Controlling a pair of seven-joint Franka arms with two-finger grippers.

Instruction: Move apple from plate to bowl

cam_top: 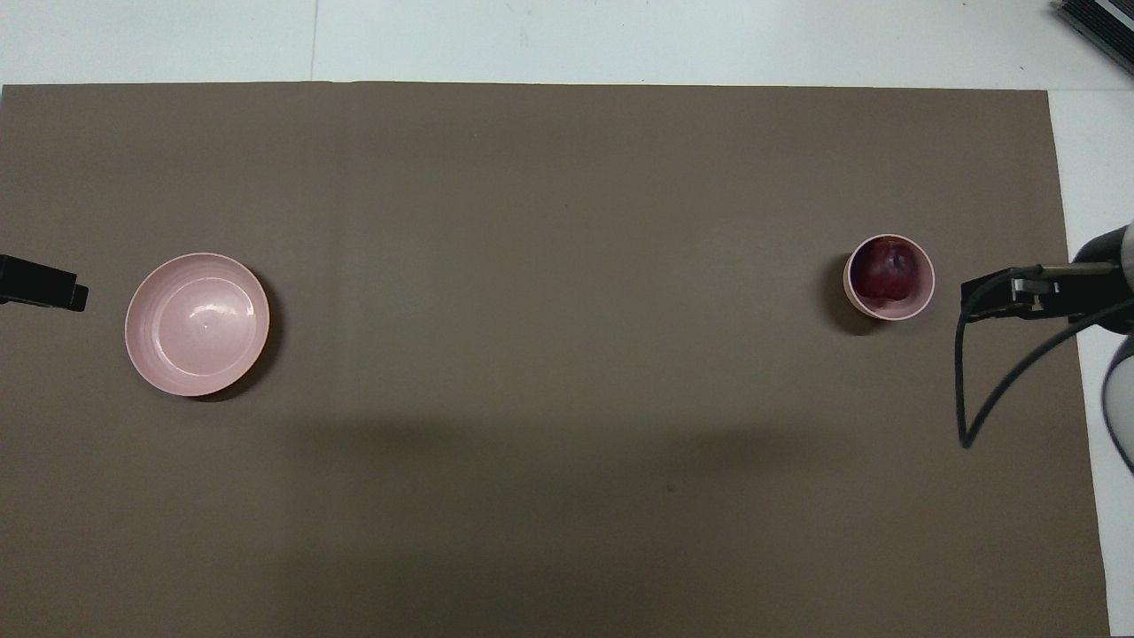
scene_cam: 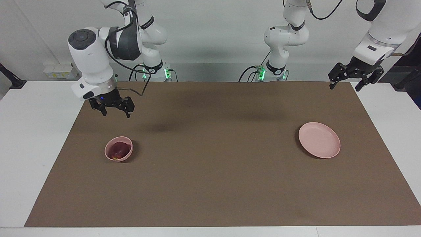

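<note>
The dark-red apple (scene_cam: 117,149) lies inside the small deep pink bowl (scene_cam: 124,158) at the right arm's end of the mat. It also shows in the overhead view (cam_top: 886,270), in the bowl (cam_top: 889,314). The wide flat pink plate (scene_cam: 319,140) is bare at the left arm's end and also shows in the overhead view (cam_top: 197,323). My right gripper (scene_cam: 115,113) is open and empty, raised over the mat's edge beside the bowl. My left gripper (scene_cam: 343,86) is open and empty, raised over the mat's edge, apart from the plate.
A brown mat (scene_cam: 210,171) covers the white table (scene_cam: 33,131). A black cable (cam_top: 970,381) loops from the right hand. Both arm bases (scene_cam: 276,69) stand at the robots' end.
</note>
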